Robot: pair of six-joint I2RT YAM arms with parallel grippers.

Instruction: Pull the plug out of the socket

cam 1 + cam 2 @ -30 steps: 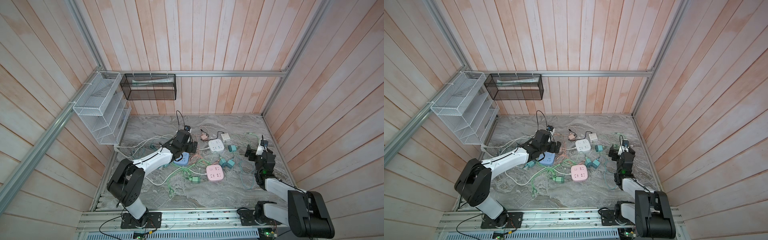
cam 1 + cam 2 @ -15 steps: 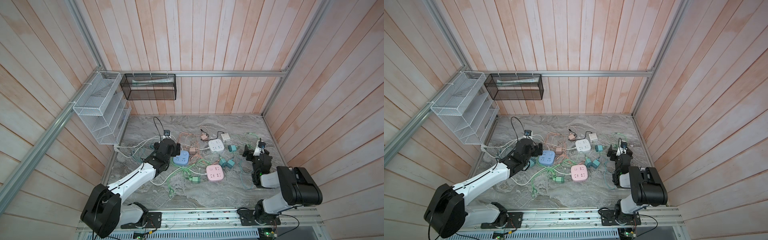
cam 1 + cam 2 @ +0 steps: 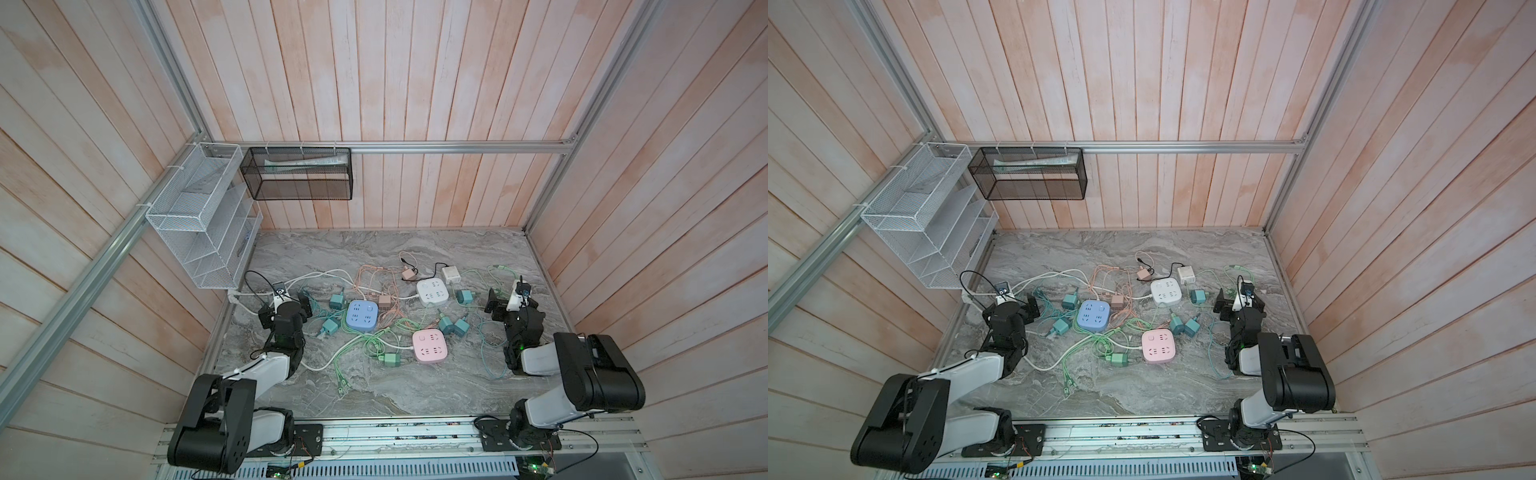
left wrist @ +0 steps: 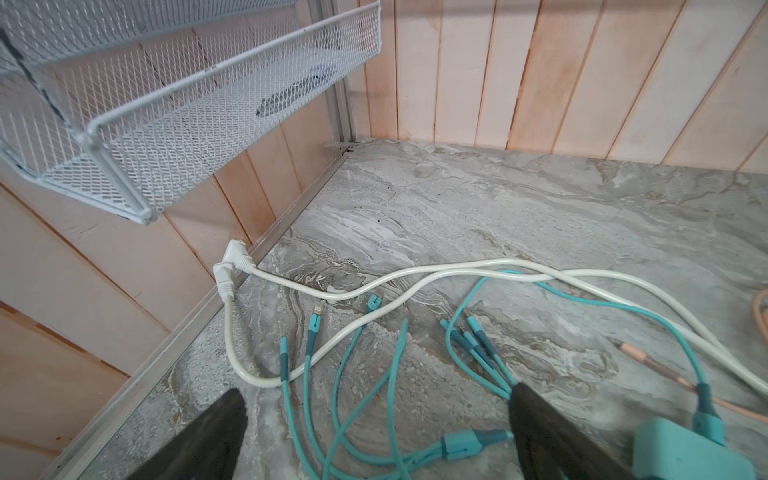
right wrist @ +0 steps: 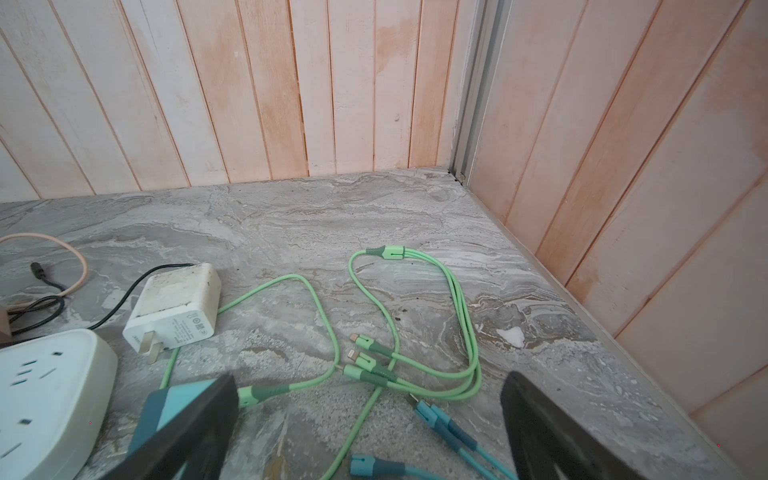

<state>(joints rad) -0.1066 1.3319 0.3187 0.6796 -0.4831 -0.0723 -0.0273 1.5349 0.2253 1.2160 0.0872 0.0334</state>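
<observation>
Cables (image 4: 314, 323): under left pincer (image 4: 376, 392); I could snag one, dragging a socket (image 3: 362, 316).
Right pincer (image 5: 370, 380): apart, empty, like left.

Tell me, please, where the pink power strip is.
In both top views the pink power strip lies centrally, toward the front, with a green charger to its left and two teal chargers just behind.

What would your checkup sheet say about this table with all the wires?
Surface: grey marble table, partly bare.
Job's things: blue socket, white socket, pink socket; no plug seen in any.
Clutter: loose teal chargers, white charger, green charger.
Claws: left claw and right claw open, holding nothing.
Cables: green cable, teal cable, white cords crossing the table.
Surroundings: wood walls, white rack, black basket.
</observation>
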